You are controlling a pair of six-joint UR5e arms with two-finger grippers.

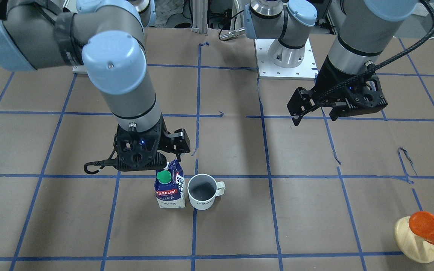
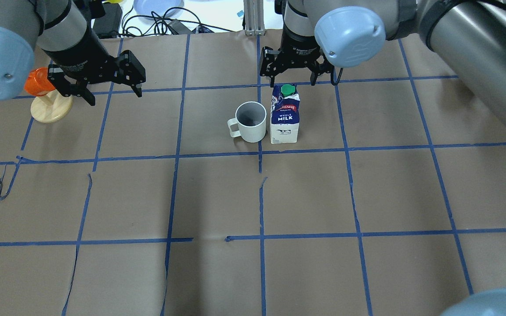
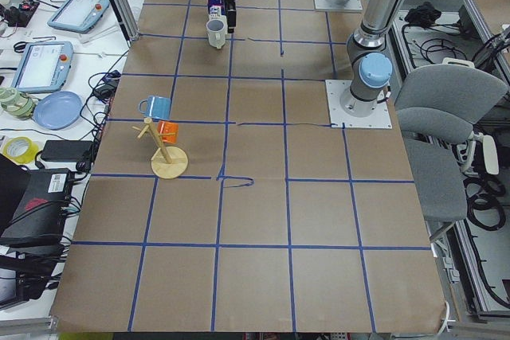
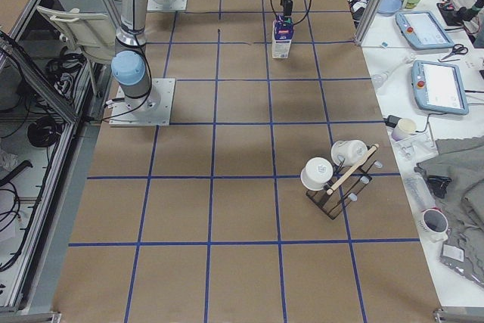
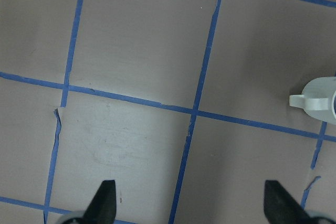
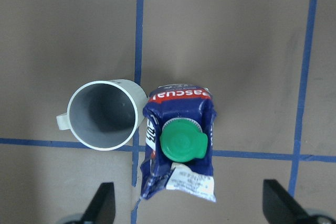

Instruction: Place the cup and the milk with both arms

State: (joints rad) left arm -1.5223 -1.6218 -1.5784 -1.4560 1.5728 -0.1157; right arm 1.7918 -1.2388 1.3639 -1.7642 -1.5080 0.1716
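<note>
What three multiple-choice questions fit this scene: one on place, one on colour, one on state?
1. Where is the mug? A) right beside the milk carton B) on top of it C) far from it
2. What colour is the carton's cap? A) red B) green C) white
3. How is the right pincer? A) shut on the carton B) shut on the mug C) open above the carton
A: they stand side by side. B: the wrist view shows green. C: its fingers are spread, touching nothing.
</note>
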